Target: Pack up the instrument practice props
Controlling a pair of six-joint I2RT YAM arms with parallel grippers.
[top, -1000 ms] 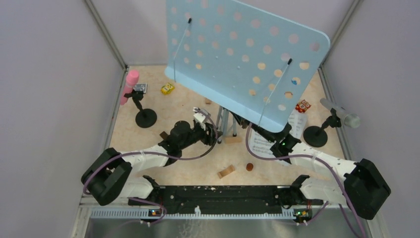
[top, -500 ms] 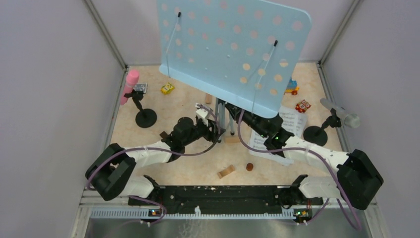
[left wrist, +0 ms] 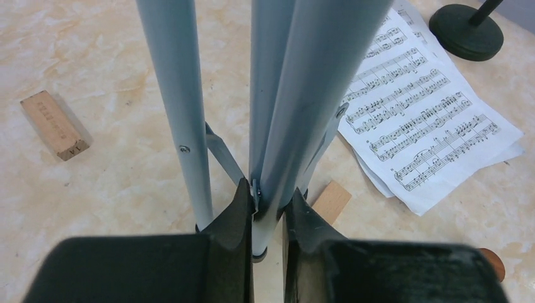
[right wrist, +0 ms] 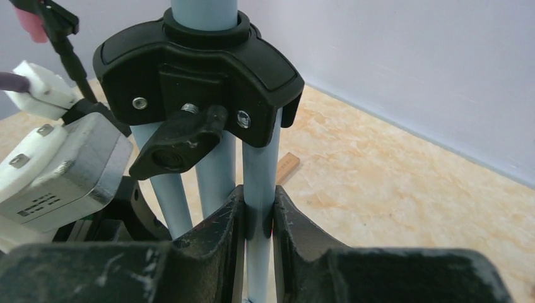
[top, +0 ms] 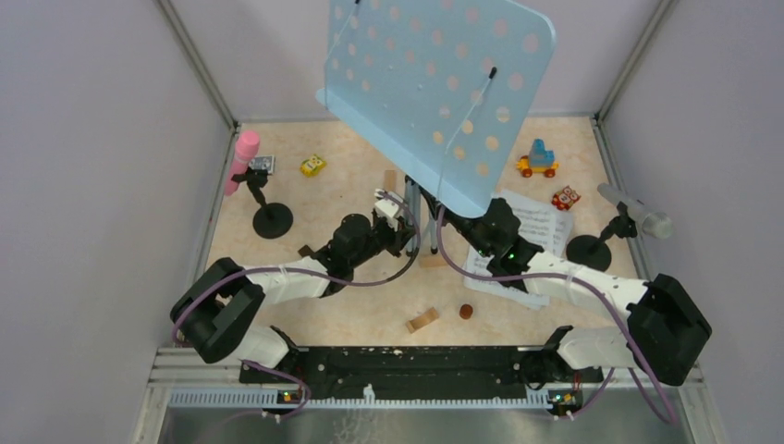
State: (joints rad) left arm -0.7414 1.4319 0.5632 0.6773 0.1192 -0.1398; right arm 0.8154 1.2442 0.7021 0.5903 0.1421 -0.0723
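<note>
Moved: music rack [top: 444,92] swivelled, edging toward twelve o'clock.
Left gripper [left wrist: 268,208]: just clamped onto a tripod leg [left wrist: 296,126].
Right gripper [right wrist: 258,214]: pinching a leg too.
Axis: upright, between both.

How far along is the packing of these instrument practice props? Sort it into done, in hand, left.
Done: nothing visibly packed away. In hand: left gripper and right gripper each clamp one of the grey-blue tripod legs of the pale blue perforated music rack. Left: white sheet-music pages lying on the table, pink microphone and silver microphone in their black round-based holders.
</note>
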